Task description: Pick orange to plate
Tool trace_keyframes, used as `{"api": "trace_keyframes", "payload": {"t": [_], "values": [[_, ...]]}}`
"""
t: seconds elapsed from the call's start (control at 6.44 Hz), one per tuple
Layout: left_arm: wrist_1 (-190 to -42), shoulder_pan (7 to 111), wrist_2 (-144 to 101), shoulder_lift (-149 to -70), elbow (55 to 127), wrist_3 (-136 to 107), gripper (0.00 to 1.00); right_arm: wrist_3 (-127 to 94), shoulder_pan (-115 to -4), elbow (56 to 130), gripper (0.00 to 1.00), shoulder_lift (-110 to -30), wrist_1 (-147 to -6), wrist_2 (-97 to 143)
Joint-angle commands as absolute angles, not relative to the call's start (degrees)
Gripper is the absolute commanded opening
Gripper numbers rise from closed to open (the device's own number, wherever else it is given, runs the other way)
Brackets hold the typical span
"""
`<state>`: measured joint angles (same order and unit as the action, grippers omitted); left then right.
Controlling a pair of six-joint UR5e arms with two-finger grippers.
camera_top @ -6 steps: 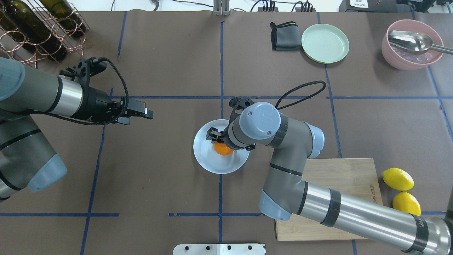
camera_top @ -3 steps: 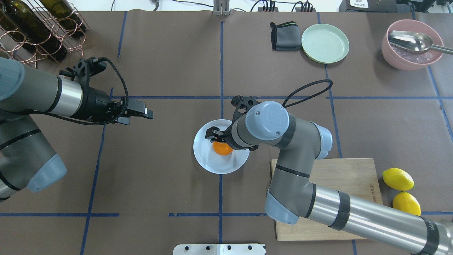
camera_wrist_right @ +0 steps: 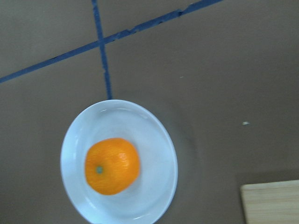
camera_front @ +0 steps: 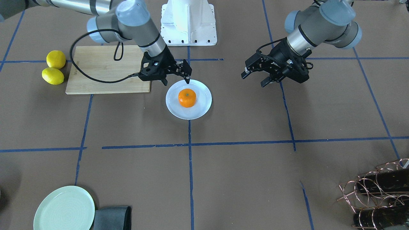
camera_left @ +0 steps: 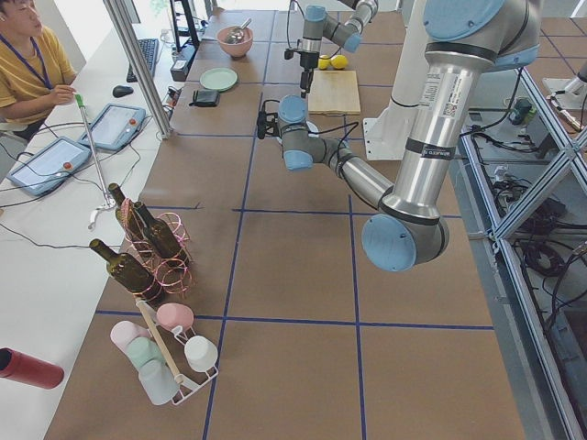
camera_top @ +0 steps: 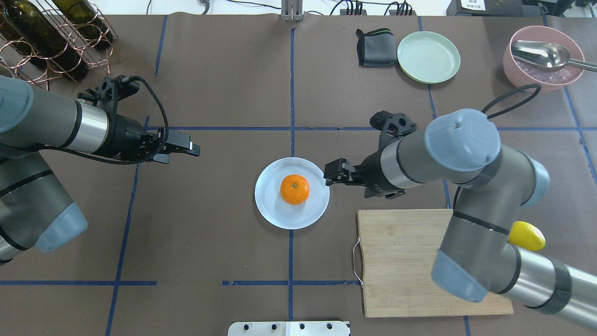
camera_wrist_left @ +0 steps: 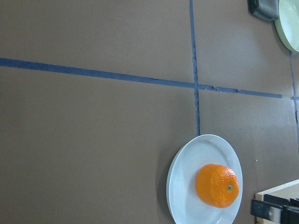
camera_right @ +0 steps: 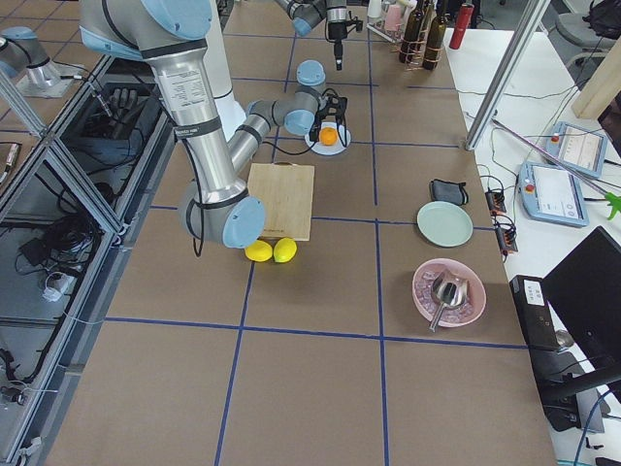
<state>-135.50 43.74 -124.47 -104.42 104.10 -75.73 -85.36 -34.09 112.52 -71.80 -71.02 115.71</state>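
Right arm has pulled back toward its own side since the earlier overhead frames, where its wrist sat directly over the fruit. Now the right tool (camera_front: 176,79) hangs at the near rim of the round pale bluish-white plate (camera_top: 266,205), fingers spread, nothing in them, not touching fruit. The small round bright orange mandarin (camera_top: 295,189) sits alone at about the middle of that plate, green stem dot up, resting flat, no sign of rolling. Fruit was likely set centred so the raised rim keeps it in, and the tool let go before backing off so it would not drag the fruit. Placement looks done; what remains, I judge, is just clearing the arm away. The left tool (camera_front: 254,80) hovers well apart on the other side above the brown paper-covered tabletop (camera_top: 210,242), fingers apart and empty, probably parked out of the way since it is not needed. The rectangular light wooden cutting board (camera_top: 401,261) lies just beside the plate under the right arm, two yellow lemons (camera_front: 54,67) beyond its far end. The larger pale green plate (camera_top: 428,57) sits far off, unused.
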Motion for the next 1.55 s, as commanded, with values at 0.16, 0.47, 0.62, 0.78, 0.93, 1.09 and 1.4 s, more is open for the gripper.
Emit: {"api": "trace_keyframes", "payload": {"t": [0.16,0.47,0.62,0.78,0.93,1.09,1.4], "values": [[-135.00,52.07,-124.54,-97.25,100.74,-55.57,1.00,-55.83,-50.20,112.07,1.00,-88.90,-71.19,123.99],[-127.77,65.49,-127.50,-95.19,97.13,-30.27,1.00,-29.93,-66.72,101.75,1.00,-91.93,-71.63,132.86],[-118.31,73.57,-129.70,-95.62,97.21,-16.14,1.00,-19.79,-74.54,96.56,1.00,-91.67,-71.89,135.94],[-110.12,79.83,-131.81,-96.06,97.29,-5.73,1.00,-11.51,-80.10,92.59,1.00,-91.67,-72.33,137.88],[-104.04,83.37,-132.79,-96.33,97.47,0.29,1.00,-2.29,-84.25,92.72,1.00,-91.67,-78.08,137.99],[-97.80,85.58,-133.76,-97.55,97.47,1.74,1.00,10.42,-87.85,93.16,1.00,-91.58,-86.75,137.81],[-88.19,85.25,-135.79,-96.60,97.64,1.58,1.00,16.00,-88.95,97.36,1.00,-92.02,-93.66,137.02]]}}
